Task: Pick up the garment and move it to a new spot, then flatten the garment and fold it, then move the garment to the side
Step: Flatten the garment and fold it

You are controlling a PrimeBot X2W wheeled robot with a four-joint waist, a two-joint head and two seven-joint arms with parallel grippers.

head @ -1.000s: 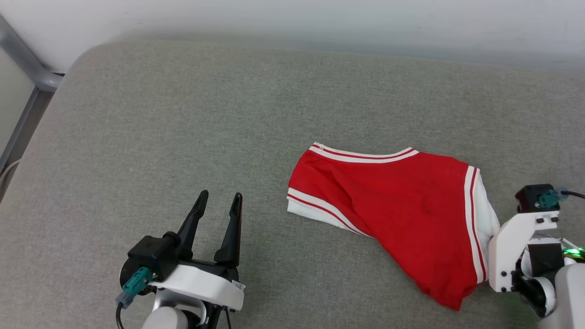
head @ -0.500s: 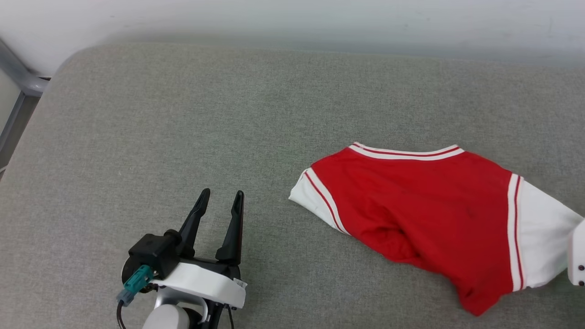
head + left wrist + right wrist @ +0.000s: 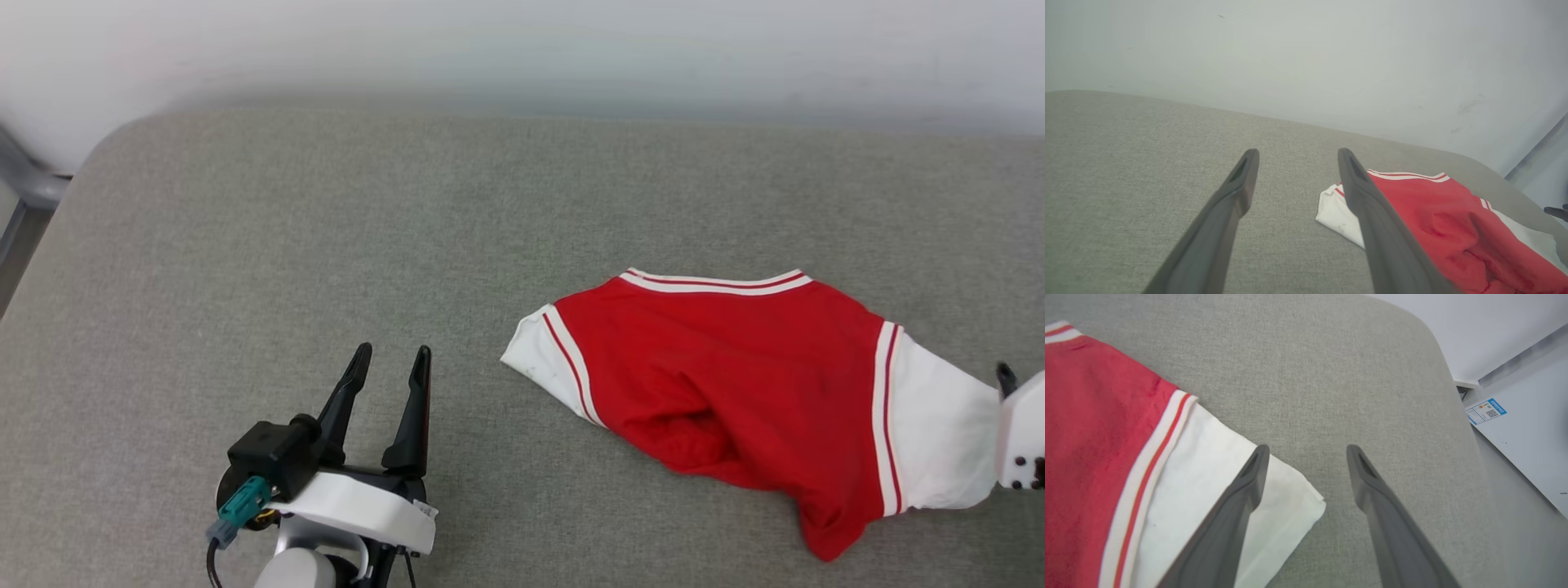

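The garment (image 3: 735, 384), a red T-shirt with white sleeves and striped trim, lies rumpled on the grey cushion at the right, neckline toward the wall. Its lower body is bunched into a point near the front. My right gripper (image 3: 1308, 451) is open just above the outer edge of the right white sleeve (image 3: 1208, 477), holding nothing; one dark fingertip (image 3: 1004, 377) shows at the right border of the head view. Well left of the shirt, my left gripper (image 3: 388, 363) hovers open and empty. The left wrist view shows the garment (image 3: 1433, 216) beyond its right finger.
The grey upholstered surface (image 3: 326, 229) ends at a white wall (image 3: 522, 49) at the back. A metal frame (image 3: 24, 196) stands past its rounded left corner. Past the rounded right edge (image 3: 1445, 375) is a white panel with a blue-edged label (image 3: 1486, 410).
The right sleeve has been drawn out to the right and now lies spread, the left sleeve opened too. The head view has shifted. The left gripper has kept its pose.
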